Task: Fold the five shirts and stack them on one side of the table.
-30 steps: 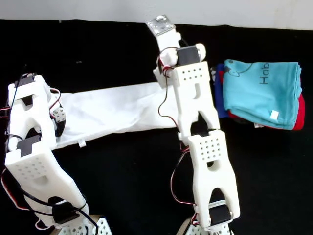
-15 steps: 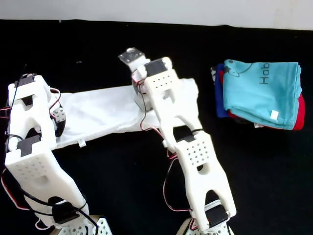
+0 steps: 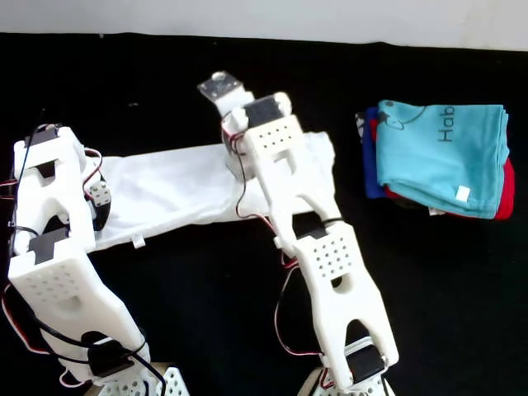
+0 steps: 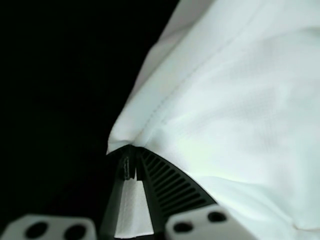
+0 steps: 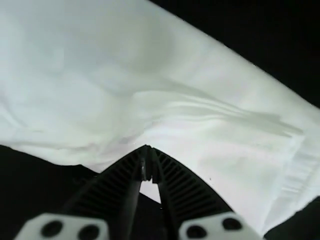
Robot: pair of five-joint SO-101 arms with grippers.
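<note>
A white shirt (image 3: 173,186), folded into a long band, lies across the black table (image 3: 206,322). At the band's left end, my left gripper (image 4: 131,167) is shut on a corner of the shirt (image 4: 225,100). My right gripper (image 5: 148,170) is shut on a fold at the edge of the shirt (image 5: 150,75). Seen from above, the right arm (image 3: 280,157) reaches over the band's right half and hides its own fingertips. At the right side of the table sits a stack of folded shirts, with a teal shirt (image 3: 441,153) on top of red (image 3: 505,194) and blue (image 3: 370,161) ones.
The left arm (image 3: 54,239) stands along the table's left edge. A white wall strip (image 3: 371,21) borders the far side. Dark cloth lies bare in front of the shirt and between it and the stack.
The right arm has swung left, away from the stack, and now sits over the shirt's middle-right part. The left arm and the stack have stayed put.
</note>
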